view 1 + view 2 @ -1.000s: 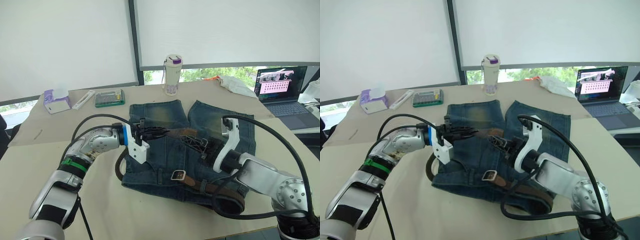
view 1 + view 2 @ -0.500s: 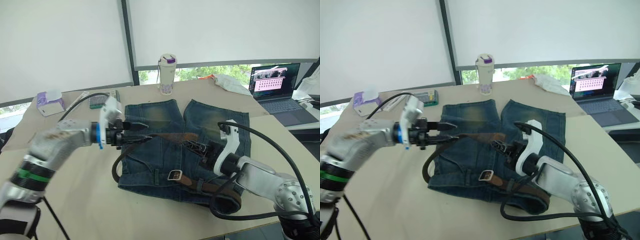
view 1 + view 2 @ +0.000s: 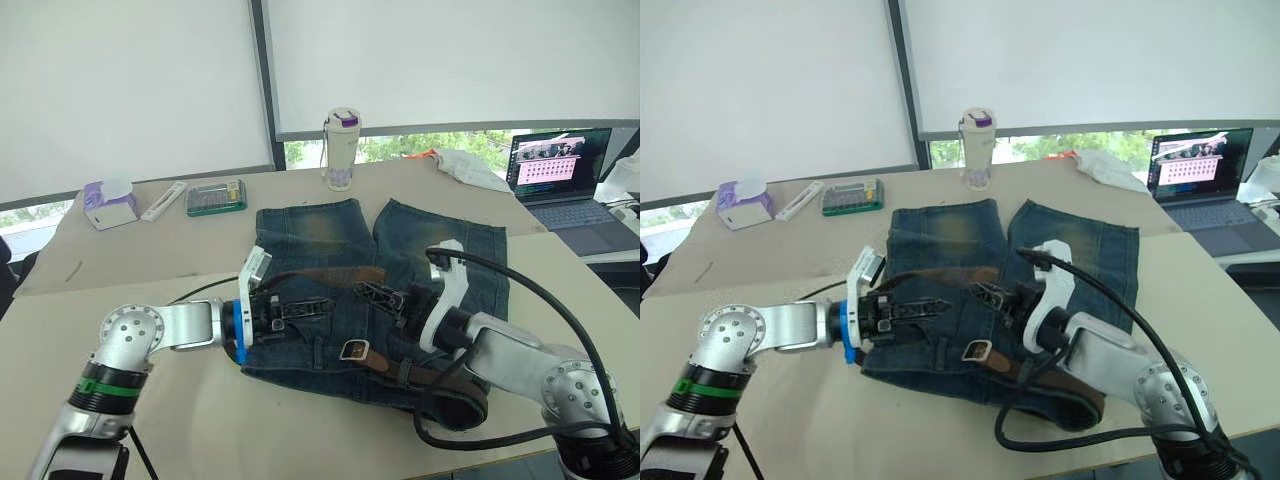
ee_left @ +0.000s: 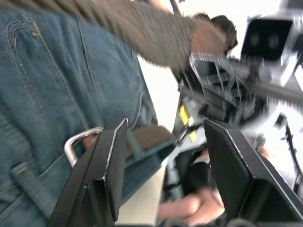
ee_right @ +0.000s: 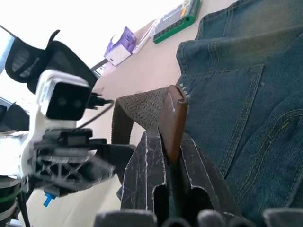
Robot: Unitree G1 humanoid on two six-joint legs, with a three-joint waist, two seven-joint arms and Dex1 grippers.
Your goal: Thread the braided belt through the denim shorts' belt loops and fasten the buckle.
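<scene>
Two black-fingered grippers facing each other over dark blue denim shorts (image 3: 380, 290) with faded yellowish patches, spread flat on a beige table (image 3: 150, 260), waistband toward the robot. Left gripper (image 3: 312, 309) on a forearm lying low along the table's near side, pointing toward the right arm, fingers (image 4: 111, 165) spread partway with nothing between them, hovering just above the seat of the shorts. Right gripper (image 5: 171, 158) on a forearm angled in across the right leg, fingers pinched narrow on the smooth brown tip of a dark-brown braided belt (image 3: 330, 275). Woven strap arching up from that tip over the shorts, between the two grippers. Rest of the belt running along the waistband, with the small square silver buckle (image 3: 355, 350) lying on the denim near the middle and one narrow denim belt loop (image 4: 134, 137) crossing the strap just beside it.
</scene>
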